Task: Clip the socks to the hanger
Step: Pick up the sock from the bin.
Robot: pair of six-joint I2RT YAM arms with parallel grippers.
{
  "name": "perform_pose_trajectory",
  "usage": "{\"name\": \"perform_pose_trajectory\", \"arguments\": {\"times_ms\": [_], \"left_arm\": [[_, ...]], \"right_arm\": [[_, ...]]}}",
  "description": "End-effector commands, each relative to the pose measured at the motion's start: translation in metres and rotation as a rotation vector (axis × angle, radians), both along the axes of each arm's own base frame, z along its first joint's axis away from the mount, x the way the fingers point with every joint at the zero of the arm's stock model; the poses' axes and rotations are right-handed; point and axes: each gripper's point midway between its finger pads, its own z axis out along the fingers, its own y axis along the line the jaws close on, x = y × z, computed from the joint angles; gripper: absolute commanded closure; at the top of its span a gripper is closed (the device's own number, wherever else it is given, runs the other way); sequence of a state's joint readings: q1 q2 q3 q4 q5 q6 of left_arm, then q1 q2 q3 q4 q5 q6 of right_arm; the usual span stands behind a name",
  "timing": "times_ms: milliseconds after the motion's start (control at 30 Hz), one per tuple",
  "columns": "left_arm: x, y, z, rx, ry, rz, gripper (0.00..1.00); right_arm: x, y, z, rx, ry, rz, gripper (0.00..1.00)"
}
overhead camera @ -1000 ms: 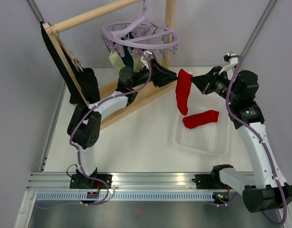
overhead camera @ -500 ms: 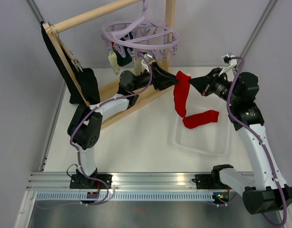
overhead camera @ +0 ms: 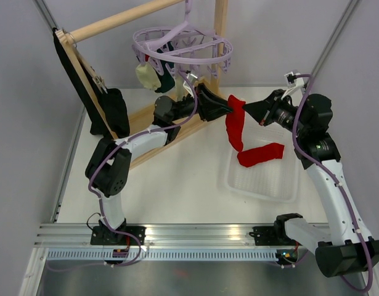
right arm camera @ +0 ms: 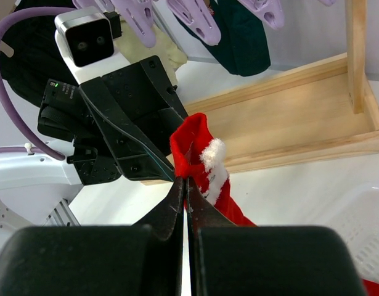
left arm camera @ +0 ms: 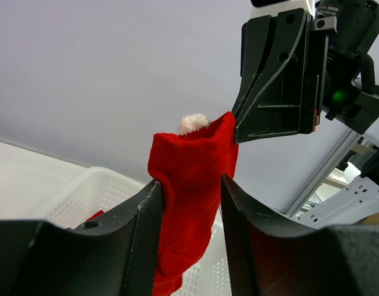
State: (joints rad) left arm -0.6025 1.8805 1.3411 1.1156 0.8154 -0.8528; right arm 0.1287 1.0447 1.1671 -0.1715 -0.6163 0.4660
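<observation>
My right gripper [overhead camera: 248, 106] is shut on the cuff of a red sock [overhead camera: 234, 123] with white trim and holds it hanging in the air above the basket's left edge. My left gripper [overhead camera: 225, 108] is open, its two fingers on either side of the sock's upper part [left arm camera: 189, 160], not closed on it. In the right wrist view the shut jaws [right arm camera: 185, 182] pinch the cuff [right arm camera: 198, 154]. A second red sock [overhead camera: 260, 153] lies in the basket. The lavender hanger [overhead camera: 183, 46] hangs from the rack with a cream sock [overhead camera: 147, 75] and a dark teal sock [overhead camera: 166, 80] clipped on.
A white plastic basket [overhead camera: 263, 179] sits at the right of the table. The wooden rack [overhead camera: 177, 132] stands behind the left arm, with a long black cloth [overhead camera: 84, 86] draped on its left side. Grey walls enclose the table.
My left gripper has moved only slightly; its open fingers straddle the held red sock. The right gripper shifted the sock slightly left. The clipped socks swung on the hanger.
</observation>
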Motion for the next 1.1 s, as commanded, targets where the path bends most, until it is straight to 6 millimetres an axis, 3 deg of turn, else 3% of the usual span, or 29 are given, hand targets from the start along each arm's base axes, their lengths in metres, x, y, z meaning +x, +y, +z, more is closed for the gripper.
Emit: {"name": "perform_pose_trajectory", "arguments": {"times_ms": [0,100,233,333,500,533,567,600,633,700,733,833,967,1000,1067], "left_arm": [[-0.021,0.008,0.026,-0.049,-0.066,-0.028,0.54],[-0.022,0.009,0.026,-0.052,-0.066,-0.026,0.64],[-0.025,0.011,0.029,-0.059,-0.068,-0.027,0.89],[-0.029,0.013,0.032,-0.063,-0.074,-0.021,0.97],[-0.034,0.023,0.034,-0.07,-0.071,0.034,0.98],[-0.039,0.028,0.043,-0.078,-0.105,0.054,0.98],[-0.035,0.028,0.035,-0.051,-0.075,0.077,0.98],[-0.035,0.029,0.034,-0.039,-0.076,0.094,0.98],[-0.035,0.033,0.034,-0.019,-0.084,0.131,0.98],[-0.034,0.036,0.031,0.008,-0.107,0.173,0.98],[-0.033,0.039,0.031,0.02,-0.108,0.191,0.98],[-0.029,0.047,0.021,0.073,-0.097,0.266,0.98],[-0.022,0.062,0.012,0.14,-0.081,0.379,0.98],[-0.024,0.067,0.011,0.159,-0.085,0.399,0.98],[-0.021,0.073,0.004,0.185,-0.071,0.444,0.98]], "right_arm": [[0.001,0.005,0.008,0.011,-0.036,0.022,1.0],[0.002,0.006,0.007,0.005,-0.033,0.02,1.0],[0.004,0.007,0.005,0.003,-0.028,0.016,1.0],[0.006,0.006,0.003,-0.004,-0.022,0.007,1.0],[0.016,-0.004,-0.002,-0.039,-0.011,-0.066,1.0],[0.018,-0.006,-0.006,-0.047,0.008,-0.085,0.99],[0.02,-0.009,-0.007,-0.053,0.013,-0.103,0.97],[0.023,-0.011,-0.008,-0.062,0.013,-0.118,0.94],[0.027,-0.014,-0.01,-0.066,0.019,-0.144,0.85],[0.032,-0.017,-0.012,-0.073,0.021,-0.171,0.78],[0.035,-0.018,-0.011,-0.081,0.011,-0.184,0.69],[0.043,-0.015,-0.01,-0.092,-0.003,-0.196,0.59],[0.057,-0.008,-0.004,-0.12,-0.031,-0.238,0.56],[0.059,-0.004,0.006,-0.124,-0.055,-0.245,0.55],[0.062,0.01,0.01,-0.168,-0.092,-0.248,0.54]]}}
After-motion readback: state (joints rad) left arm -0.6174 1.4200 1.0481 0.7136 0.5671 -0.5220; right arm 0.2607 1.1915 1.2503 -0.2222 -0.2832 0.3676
